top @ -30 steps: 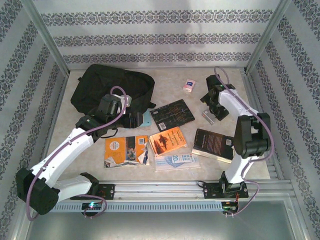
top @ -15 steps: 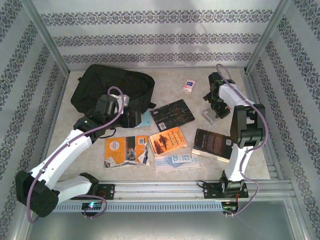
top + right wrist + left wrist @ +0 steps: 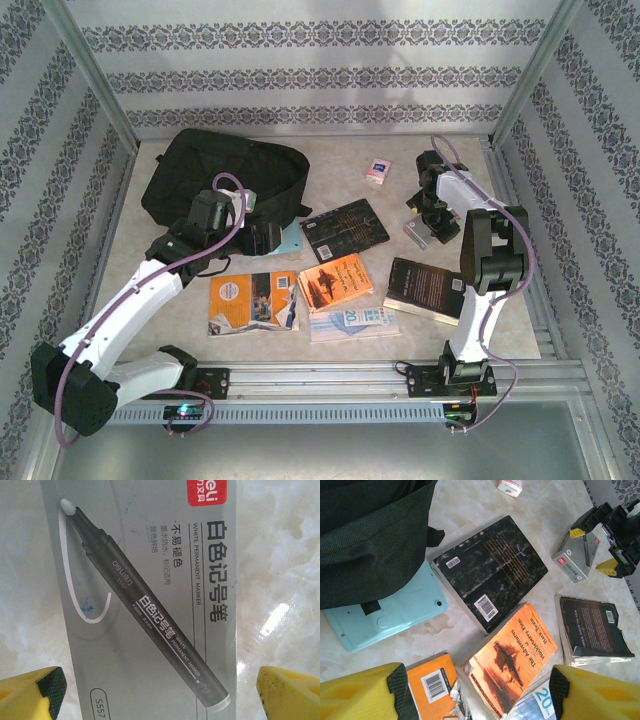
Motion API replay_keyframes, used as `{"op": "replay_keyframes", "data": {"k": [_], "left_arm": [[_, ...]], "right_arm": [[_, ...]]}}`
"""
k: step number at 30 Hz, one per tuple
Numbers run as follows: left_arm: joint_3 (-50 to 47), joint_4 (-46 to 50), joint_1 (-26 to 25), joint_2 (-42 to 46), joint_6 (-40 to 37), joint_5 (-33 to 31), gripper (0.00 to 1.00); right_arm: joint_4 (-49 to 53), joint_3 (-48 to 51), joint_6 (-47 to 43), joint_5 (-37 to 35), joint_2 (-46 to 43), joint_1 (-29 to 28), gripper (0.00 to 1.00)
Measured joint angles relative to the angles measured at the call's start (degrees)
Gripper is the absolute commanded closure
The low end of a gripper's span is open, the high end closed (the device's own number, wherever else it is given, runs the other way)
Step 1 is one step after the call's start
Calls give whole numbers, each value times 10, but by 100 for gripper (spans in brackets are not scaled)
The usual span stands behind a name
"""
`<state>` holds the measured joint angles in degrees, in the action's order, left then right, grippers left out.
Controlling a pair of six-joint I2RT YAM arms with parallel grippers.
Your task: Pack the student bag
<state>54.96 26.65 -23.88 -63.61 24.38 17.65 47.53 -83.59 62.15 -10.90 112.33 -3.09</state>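
The student bag (image 3: 215,172) is a black fabric backpack lying at the far left; its edge (image 3: 370,540) partly covers a light blue tablet-like case (image 3: 390,611). My left gripper (image 3: 263,238) hovers just off the bag's near right corner, above the case. In the left wrist view it (image 3: 477,695) is open and holds nothing, with books below it. My right gripper (image 3: 432,215) hangs over a grey marker box (image 3: 150,605) at the right. It (image 3: 160,695) is open, one yellow fingertip on each side of the box and apart from it.
Loose on the table: a black book (image 3: 345,228), the orange Huckleberry Finn book (image 3: 335,282), a torn orange book (image 3: 250,300), a blue-white "20" booklet (image 3: 352,320), another black book (image 3: 425,288), and a small pink box (image 3: 378,171). Patterned walls enclose three sides.
The right arm has come down, its elbow moved forward, with its gripper settling over the marker box. The left arm has barely shifted. Both grippers stay as open as before.
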Motion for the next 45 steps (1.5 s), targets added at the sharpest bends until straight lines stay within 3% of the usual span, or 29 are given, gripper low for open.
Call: {"op": "replay_keyframes", "data": {"k": [17,27,34,38,45], "left_arm": [[-3,-3,8,4,1,3,24],[-7,-6,15,4,3,6,24],[-10,-17,15,3,9,5,24],[-10,-25,16,1,27,6,24],[30,-38,19,-38,72,33,22]], "right_arm": [[-17,6,-8,19,35,3,3],[-44,23,-19,26,31,7,17],[-45,35,-56,24,1,-2,18],[-62,50,-118,4,-74,-54,22],[-180,119,-278,16,-267,-207,26]]}}
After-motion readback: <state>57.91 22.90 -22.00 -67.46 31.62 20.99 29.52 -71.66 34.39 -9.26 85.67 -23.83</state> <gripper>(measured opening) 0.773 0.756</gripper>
